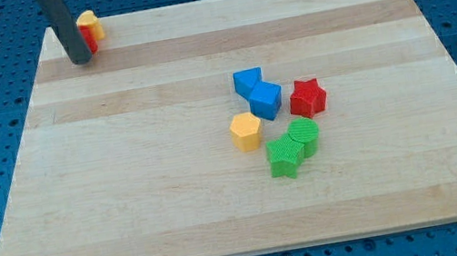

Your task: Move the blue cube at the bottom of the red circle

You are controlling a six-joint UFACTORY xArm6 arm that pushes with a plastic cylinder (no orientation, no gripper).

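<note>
The blue cube lies near the board's middle, touching another blue block at its upper left. The red circle sits at the board's top left corner, partly hidden by my rod, with a yellow block right behind it. My tip rests on the board just below the red circle, touching or nearly touching it, and far to the upper left of the blue cube.
A red star lies right of the blue cube. A yellow hexagon lies below and left of it. A green circle and a green star sit together below the cube. The wooden board rests on a blue pegboard.
</note>
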